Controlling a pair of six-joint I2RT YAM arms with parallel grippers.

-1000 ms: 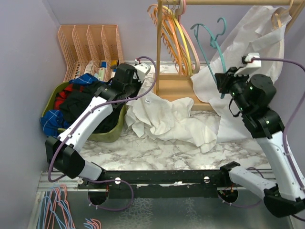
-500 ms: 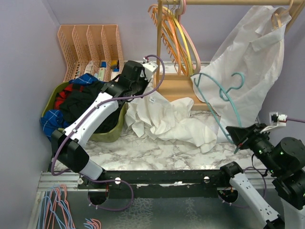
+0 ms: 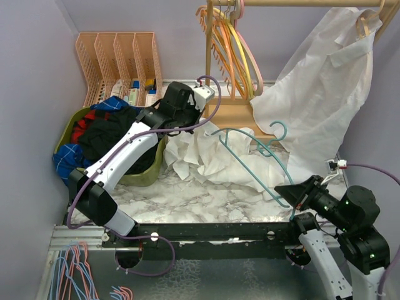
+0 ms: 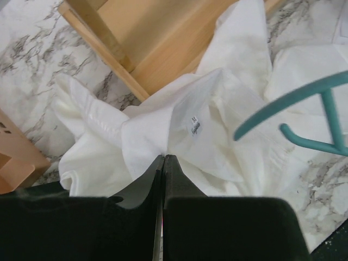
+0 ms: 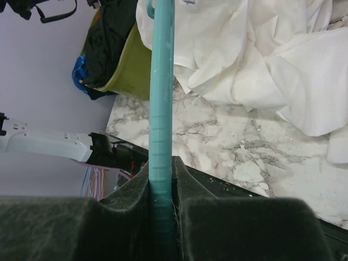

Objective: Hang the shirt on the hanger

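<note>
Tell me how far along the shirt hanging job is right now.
Done: the hanger is off the rail, clamped in the right gripper. In hand: the left gripper pinches the shirt near its label, the rest crumpled on the table. Left: the hanger is outside the shirt, so threading it into the shoulders remains.

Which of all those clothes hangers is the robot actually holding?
The teal hanger, clamped in the right gripper. The orange, yellow and pink hangers and the wooden hanger hang on the rail.
</note>
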